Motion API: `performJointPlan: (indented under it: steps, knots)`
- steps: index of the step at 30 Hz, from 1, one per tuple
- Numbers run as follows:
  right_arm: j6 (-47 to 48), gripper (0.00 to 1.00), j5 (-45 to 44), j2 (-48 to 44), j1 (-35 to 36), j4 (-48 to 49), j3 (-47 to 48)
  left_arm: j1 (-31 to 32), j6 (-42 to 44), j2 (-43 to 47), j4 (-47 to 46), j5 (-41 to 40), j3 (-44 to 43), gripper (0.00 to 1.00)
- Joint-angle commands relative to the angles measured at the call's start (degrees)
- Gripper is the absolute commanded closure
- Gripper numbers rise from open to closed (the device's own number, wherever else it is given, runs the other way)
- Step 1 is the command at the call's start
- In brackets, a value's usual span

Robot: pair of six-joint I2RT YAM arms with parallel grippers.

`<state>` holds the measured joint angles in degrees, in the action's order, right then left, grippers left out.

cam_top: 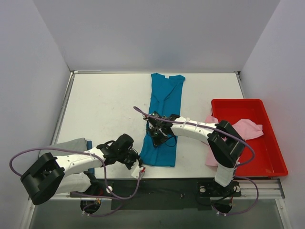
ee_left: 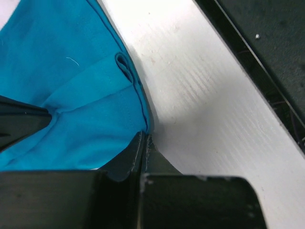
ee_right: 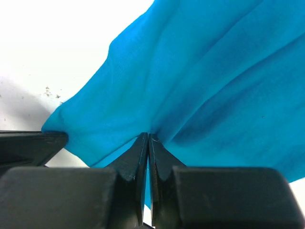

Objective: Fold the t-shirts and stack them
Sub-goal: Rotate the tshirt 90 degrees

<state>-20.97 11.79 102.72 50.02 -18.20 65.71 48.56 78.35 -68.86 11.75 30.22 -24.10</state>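
- Found the left end effector point(ee_left: 143, 143) pressed shut, its tips nipping the near hem corner of the teal t-shirt point(ee_left: 71, 95); only a thin bite of cloth, by the look of it.
- Found the right end effector point(ee_right: 149, 138) likewise shut, with its tips pressing on the same shirt, not holding it, and creases fanning away from them.
- Saw the teal t-shirt stretched lengthwise on the worktop point(cam_top: 105, 109), already narrow: hem corner at the left end effector, cloth inside the edges at the right one, collar well beyond both.
- Judged the step in hand to be a smoothing of the near half, with the left hold on the hem corner and the right tips sweeping over the cloth.
- Thought it best to keep the left pinch on the corner and sweep the right tips towards the hem, keeping the cloth between them taut, to avoid dragging the lower layer or opening the narrow fold.
- Thought it wise to test the left bite before sweeping on, against slipping off so shallow a corner hold.
- Reckoned on keeping the held corner down square and releasing only with the cloth resting flat.
- Noted the light grey t-shirt point(cam_top: 71, 145) left of the left end effector, partly under that arm, apart from the teal one.
- Noted the pale pink t-shirt point(cam_top: 245, 129) right of the right end effector, hanging over the rim of the red tray point(cam_top: 269, 155), not yet folded.
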Motion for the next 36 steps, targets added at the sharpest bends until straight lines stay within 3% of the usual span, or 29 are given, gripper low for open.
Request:
performJointPlan:
  steps: [1, 10, 16, 29, 36]
  knots:
    - [1.63, 1.00, 1.02, -3.48, 2.45, 0.35, 1.61, 1.63, -5.83, 3.03, -0.42, 4.40, -2.34, 1.00]
    - [-0.11, 1.00, 4.38, 0.29, 5.61, 1.76, -1.02, 3.92, -10.05, 4.00, -1.64, 4.06, -1.22, 1.00]
    - [-3.19, 1.00, 0.60, -6.65, 6.49, 3.17, -9.98, 4.35, -10.41, 4.17, -2.69, 3.27, -0.25, 1.00]
    - [-5.48, 1.00, -4.40, -17.99, 6.41, -2.19, -17.54, 4.79, -10.14, 4.61, -3.13, 2.92, 0.37, 1.00]
    - [-1.36, 1.00, -5.12, -17.65, 6.75, -3.62, -11.85, 5.15, -10.23, 4.79, -3.75, 2.83, 0.81, 1.00]
